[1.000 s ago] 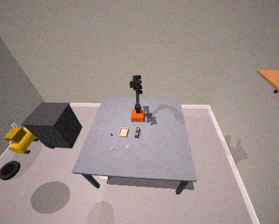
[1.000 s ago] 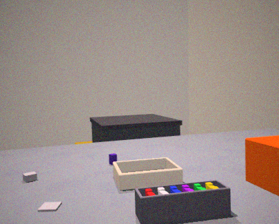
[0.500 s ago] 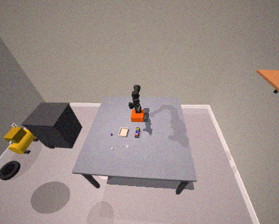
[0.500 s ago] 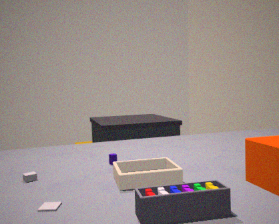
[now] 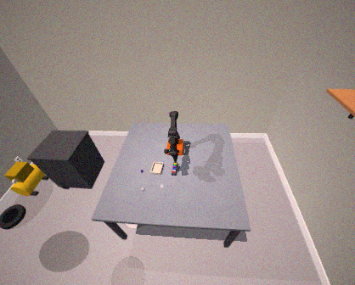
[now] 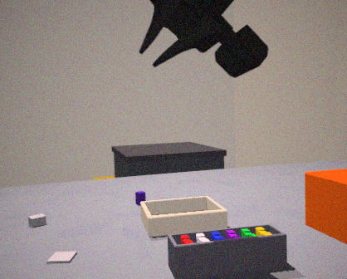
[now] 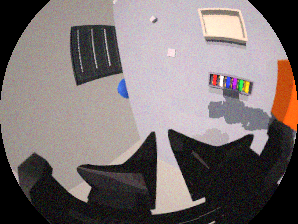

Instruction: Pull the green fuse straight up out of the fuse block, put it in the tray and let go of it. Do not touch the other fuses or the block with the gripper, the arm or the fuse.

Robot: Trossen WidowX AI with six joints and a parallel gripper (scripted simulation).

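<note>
The green fuse (image 5: pixel 175 164) (image 6: pixel 247 232) (image 7: pixel 241 85) sits in the dark fuse block (image 6: pixel 228 258) (image 7: pixel 235 83), between the purple fuse (image 6: pixel 232 234) and the yellow fuse (image 6: pixel 263 232) (image 7: pixel 247 87). Blue, white and red fuses stand in the same row. The beige tray (image 5: pixel 156 173) (image 6: pixel 187 224) (image 7: pixel 225 38) lies beside the block and its visible inside is empty. My gripper (image 6: pixel 148 59) (image 7: pixel 161 133) is slightly open, with nothing between its fingertips. It is tilted and high above the table, well clear of the block and the tray.
A small purple block (image 5: pixel 142 170) (image 6: pixel 140 198) lies behind the tray. A small grey block (image 5: pixel 143 189) (image 6: pixel 37 220) (image 7: pixel 153 19) and a flat pale square (image 5: pixel 161 186) (image 6: pixel 62 256) (image 7: pixel 171 52) lie farther off. An orange box (image 6: pixel 336 203) (image 7: pixel 287 95) stands at the arm's base.
</note>
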